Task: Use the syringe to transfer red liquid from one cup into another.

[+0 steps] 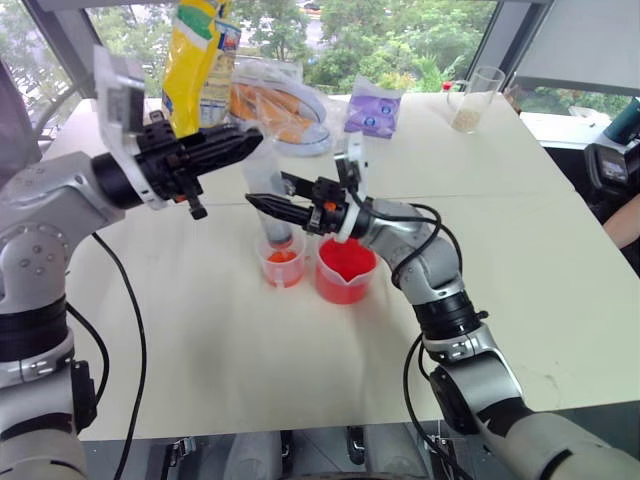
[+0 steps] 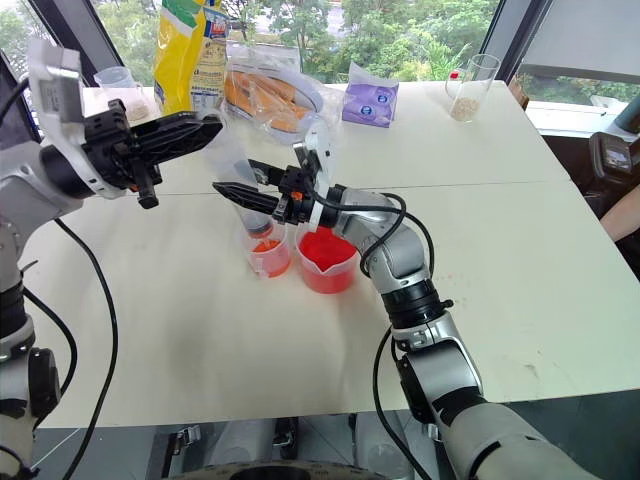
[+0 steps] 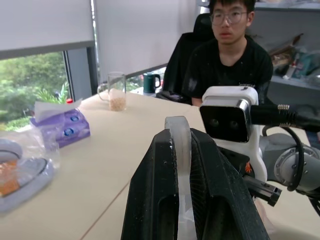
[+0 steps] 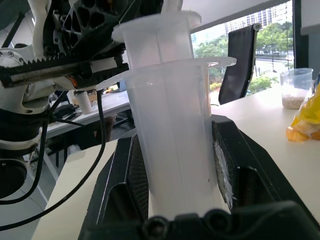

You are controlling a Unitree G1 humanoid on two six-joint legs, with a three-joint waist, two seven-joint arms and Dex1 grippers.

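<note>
Yellow bag [image 1: 197, 55], purple pack [image 1: 372, 108]

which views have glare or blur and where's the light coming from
Head views: daylight from the windows behind the table, soft shadows toward the camera. Left wrist view: the left gripper and the syringe plunger it pinches look soft up close, the person sharper. Right wrist view: bright window, dark fingers.

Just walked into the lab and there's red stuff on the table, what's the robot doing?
The robot is working a syringe with both arms. Its right gripper is shut around the clear barrel, holding it upright with the tip down in the small cup. Its left gripper is shut on the plunger at the top. The wider beaker of red liquid stands right beside the small cup.
</note>
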